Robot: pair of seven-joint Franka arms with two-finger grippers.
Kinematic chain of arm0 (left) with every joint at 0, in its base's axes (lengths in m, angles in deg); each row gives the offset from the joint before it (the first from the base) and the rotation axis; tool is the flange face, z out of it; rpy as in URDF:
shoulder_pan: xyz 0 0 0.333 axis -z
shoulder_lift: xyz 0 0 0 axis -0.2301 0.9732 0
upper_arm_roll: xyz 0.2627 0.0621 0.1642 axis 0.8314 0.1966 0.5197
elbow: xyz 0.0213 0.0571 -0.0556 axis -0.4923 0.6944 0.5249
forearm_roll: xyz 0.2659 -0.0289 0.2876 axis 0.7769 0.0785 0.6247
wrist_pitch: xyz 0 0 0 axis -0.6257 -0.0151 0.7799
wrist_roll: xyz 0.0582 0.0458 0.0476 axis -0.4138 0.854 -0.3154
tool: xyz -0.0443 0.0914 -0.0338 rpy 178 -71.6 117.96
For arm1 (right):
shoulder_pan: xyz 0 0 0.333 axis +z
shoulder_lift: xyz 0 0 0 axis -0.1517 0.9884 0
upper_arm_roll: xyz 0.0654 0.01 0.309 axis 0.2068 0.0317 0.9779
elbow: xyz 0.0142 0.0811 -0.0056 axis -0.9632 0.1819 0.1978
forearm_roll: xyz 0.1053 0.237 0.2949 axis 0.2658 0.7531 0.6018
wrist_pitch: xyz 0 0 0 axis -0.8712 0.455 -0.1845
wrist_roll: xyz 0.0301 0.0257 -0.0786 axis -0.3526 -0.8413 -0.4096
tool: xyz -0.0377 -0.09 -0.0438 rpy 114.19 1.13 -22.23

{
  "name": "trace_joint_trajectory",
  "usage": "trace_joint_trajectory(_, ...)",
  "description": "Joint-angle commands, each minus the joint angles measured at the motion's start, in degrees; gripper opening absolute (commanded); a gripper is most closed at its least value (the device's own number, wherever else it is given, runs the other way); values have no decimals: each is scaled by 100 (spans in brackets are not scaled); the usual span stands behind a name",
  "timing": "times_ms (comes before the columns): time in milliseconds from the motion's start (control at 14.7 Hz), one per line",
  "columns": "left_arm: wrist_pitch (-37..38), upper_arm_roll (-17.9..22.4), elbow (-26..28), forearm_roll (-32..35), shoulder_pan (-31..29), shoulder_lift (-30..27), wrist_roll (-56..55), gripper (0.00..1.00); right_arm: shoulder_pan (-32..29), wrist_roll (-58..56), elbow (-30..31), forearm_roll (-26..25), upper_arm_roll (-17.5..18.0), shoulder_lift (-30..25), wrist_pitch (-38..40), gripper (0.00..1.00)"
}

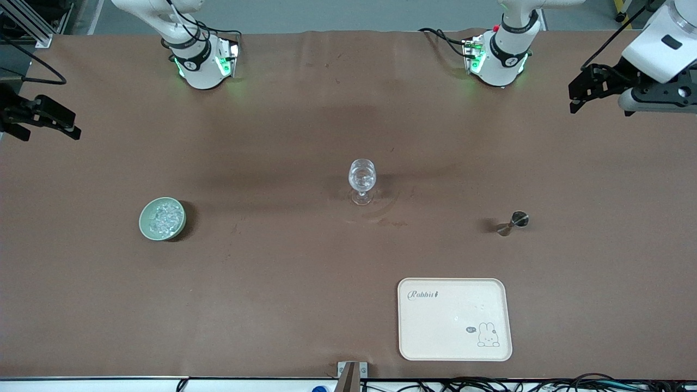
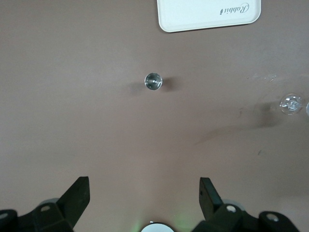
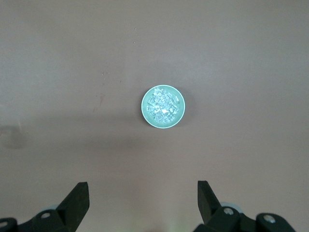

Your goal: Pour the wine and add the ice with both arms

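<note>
We see the clear stemmed wine glass (image 1: 362, 179) upright mid-bench, whether filled unclear; ice stays in the green bowl (image 1: 162, 219); the small metal jigger (image 1: 513, 223) stands apart; left end effector (image 2: 145, 193) and right end effector (image 3: 143, 195) both spread, holding nothing.

Clear stemmed wine glass (image 1: 362, 181) upright at mid-table, bowl catching glints, contents not discernible; seen small at the edge of the left wrist view (image 2: 291, 103). Small metal jigger (image 1: 513, 223), hourglass-shaped, toward the left arm's end of the table, a little nearer the front camera than the glass and well apart from it; whether it stands or lies not clear; round shiny mouth visible from above (image 2: 153, 81). Pale green round bowl (image 1: 162, 218) heaped with clear ice cubes (image 3: 163, 106), toward the right arm's end, about as near as the jigger, well apart from the glass.
</note>
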Motion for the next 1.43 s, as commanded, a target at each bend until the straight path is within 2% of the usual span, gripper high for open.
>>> trace_joint_trajectory(0,-270,81,547,-88,-8,-401,91,100,-27,-73,179,73,-3,-153,-78,99)
trace_joint_trajectory(477,-209,89,55,-141,-17,3,12,100,-35,-20,118,-15,-12,-144,-122,99)
trace_joint_trajectory(1362,-112,89,-43,-132,-245,118,-31,100,-62,68,30,-94,-29,41,-193,100)
